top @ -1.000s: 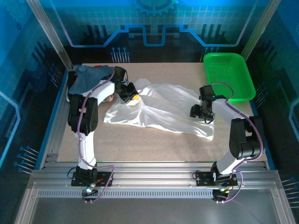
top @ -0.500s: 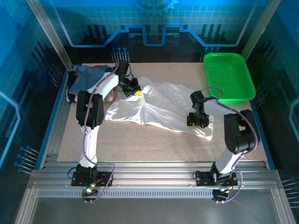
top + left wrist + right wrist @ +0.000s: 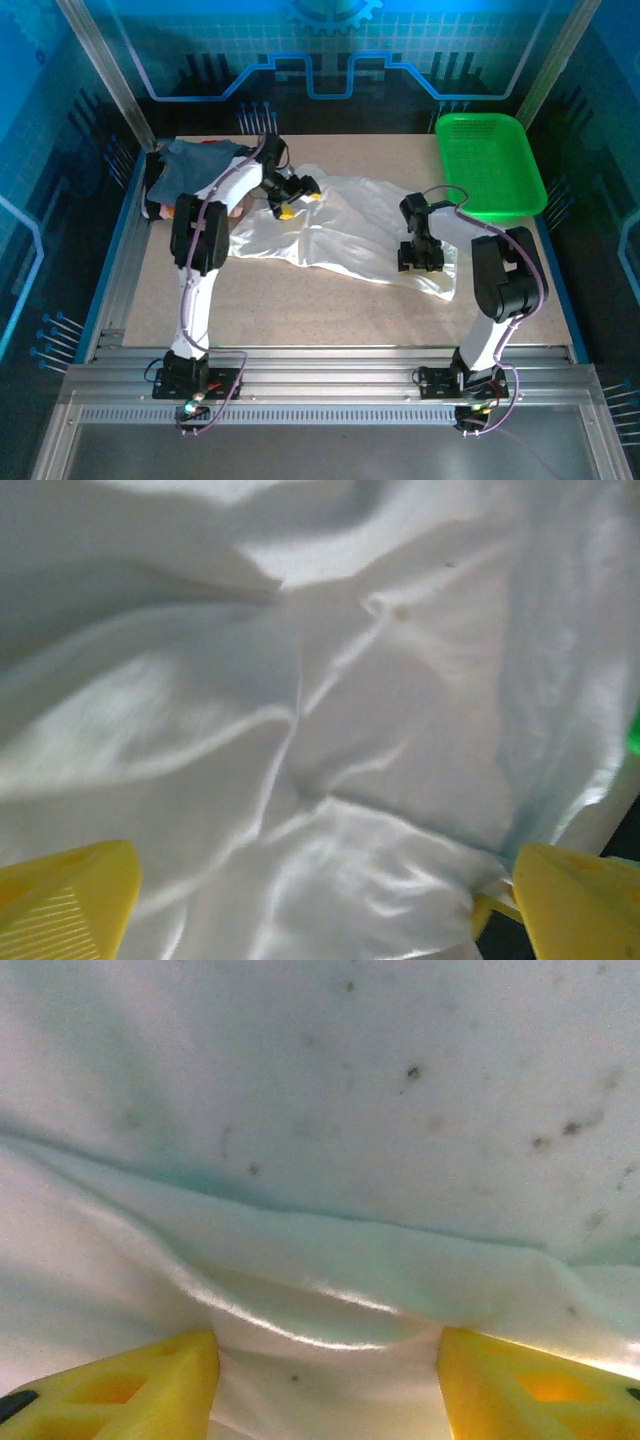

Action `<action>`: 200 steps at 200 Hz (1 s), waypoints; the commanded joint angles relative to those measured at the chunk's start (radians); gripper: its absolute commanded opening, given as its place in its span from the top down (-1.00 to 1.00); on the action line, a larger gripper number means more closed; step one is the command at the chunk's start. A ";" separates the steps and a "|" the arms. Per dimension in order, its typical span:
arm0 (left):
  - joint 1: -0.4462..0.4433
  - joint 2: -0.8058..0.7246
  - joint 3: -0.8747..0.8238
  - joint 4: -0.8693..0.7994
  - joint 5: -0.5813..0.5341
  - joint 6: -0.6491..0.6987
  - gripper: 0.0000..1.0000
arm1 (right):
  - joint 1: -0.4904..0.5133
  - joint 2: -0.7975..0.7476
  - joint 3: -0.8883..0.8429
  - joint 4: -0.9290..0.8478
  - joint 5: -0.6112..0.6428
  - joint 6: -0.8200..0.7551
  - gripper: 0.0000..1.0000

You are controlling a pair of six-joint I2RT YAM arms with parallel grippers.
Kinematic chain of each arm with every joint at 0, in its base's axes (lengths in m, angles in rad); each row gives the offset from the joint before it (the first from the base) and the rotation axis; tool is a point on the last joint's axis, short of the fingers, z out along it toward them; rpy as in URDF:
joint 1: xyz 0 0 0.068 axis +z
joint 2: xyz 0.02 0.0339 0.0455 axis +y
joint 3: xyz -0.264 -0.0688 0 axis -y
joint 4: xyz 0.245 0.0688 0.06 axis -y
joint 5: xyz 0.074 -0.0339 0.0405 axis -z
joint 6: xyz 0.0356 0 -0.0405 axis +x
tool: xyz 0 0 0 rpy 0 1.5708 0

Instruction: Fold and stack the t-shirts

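Across the middle of the counter lies the white shirt. My left claw hangs over its far left part, fingers spread wide, holding nothing. My right claw sits on the shirt's near right part, half apart, with a ridge of cloth between the fingers; whether it grips I cannot tell. Folded shirts lie at the far left corner.

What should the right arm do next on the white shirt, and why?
Probably close the right gripper on the ridge of white t-shirt bunched between its open yellow fingers. The left gripper hangs open over the cloth, so nothing holds the shirt.
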 commanded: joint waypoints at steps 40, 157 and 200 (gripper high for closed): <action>0.108 -0.416 -0.444 0.079 -0.127 -0.038 -0.93 | 0.143 0.012 0.107 -0.041 -0.140 -0.005 -0.25; 0.149 -0.289 -0.753 0.166 -0.342 -0.108 0.48 | 0.183 0.189 0.188 -0.175 0.093 0.033 0.32; 0.140 -0.378 -0.877 0.134 -0.287 -0.132 0.50 | 0.186 0.173 0.134 -0.228 0.173 0.046 0.31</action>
